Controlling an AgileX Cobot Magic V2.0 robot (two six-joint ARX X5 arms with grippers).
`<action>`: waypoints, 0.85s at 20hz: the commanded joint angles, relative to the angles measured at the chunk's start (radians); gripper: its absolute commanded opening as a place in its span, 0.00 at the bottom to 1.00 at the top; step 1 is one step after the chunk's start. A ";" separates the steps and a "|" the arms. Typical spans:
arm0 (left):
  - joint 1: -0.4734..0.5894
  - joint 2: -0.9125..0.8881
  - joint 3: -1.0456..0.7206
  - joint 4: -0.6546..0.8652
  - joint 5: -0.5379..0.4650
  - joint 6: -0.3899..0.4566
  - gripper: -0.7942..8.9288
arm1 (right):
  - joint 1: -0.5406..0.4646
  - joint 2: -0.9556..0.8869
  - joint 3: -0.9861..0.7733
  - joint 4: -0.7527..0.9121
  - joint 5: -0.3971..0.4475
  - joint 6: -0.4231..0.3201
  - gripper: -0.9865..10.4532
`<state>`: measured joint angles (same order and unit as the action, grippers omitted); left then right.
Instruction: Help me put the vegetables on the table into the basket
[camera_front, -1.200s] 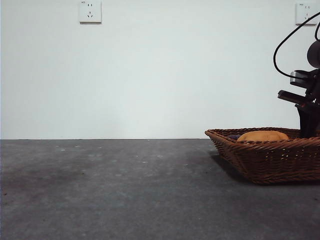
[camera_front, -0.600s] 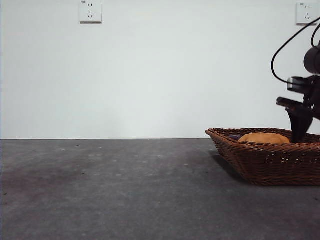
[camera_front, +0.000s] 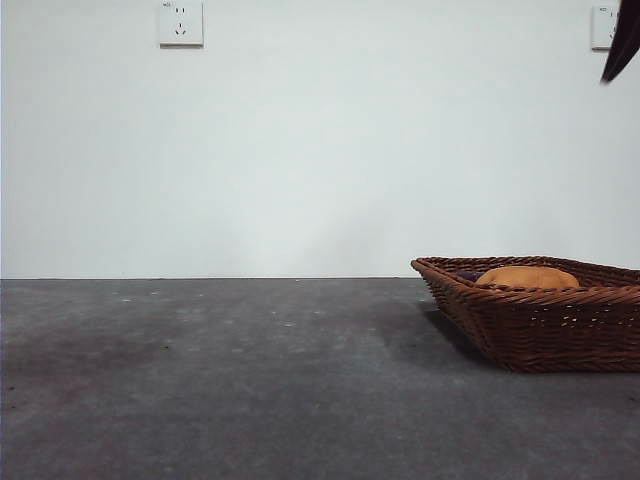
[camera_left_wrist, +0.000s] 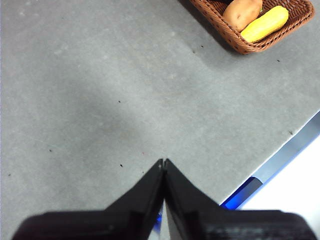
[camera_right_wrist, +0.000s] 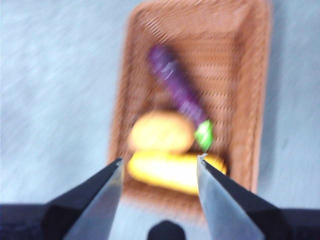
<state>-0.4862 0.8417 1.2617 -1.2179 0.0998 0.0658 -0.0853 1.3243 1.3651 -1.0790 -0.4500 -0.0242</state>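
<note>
**Mia:** What is the biggest thing here?

**Ben:** The grey table (camera_front: 220, 380). On it, far to one side, sits the brown wicker basket (camera_front: 540, 325).

**Mia:** Where are the vegetables?

**Ben:** All three lie inside the basket. The yellow corn cob (camera_right_wrist: 172, 172) lies along one short end. The brown potato (camera_right_wrist: 161, 132) is right next to it. The purple eggplant (camera_right_wrist: 177, 90) stretches toward the middle, with its green tip near the potato.

**Mia:** Is a hand near them?

**Ben:** The right gripper (camera_right_wrist: 159, 165) hangs high above the basket. Its two black jaws are spread wide apart and hold nothing. That view is blurry. In the front view only a dark tip shows at the top corner.

**Mia:** And the other one?

**Ben:** The left gripper (camera_left_wrist: 163, 162) is over bare table, well away from the basket. Its jaws are pressed together, with nothing between them.
</note>
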 joint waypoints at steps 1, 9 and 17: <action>0.003 -0.002 0.000 0.007 0.005 0.026 0.07 | 0.002 -0.067 0.001 -0.099 -0.007 -0.041 0.22; 0.003 -0.002 0.000 0.006 0.005 0.044 0.07 | 0.062 -0.284 0.001 -0.298 -0.007 -0.105 0.07; 0.003 -0.002 0.000 0.004 0.005 0.043 0.08 | 0.068 -0.340 0.001 -0.298 -0.003 -0.056 0.08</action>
<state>-0.4862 0.8425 1.2617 -1.2179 0.0998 0.0975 -0.0189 0.9844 1.3651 -1.3540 -0.4526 -0.0975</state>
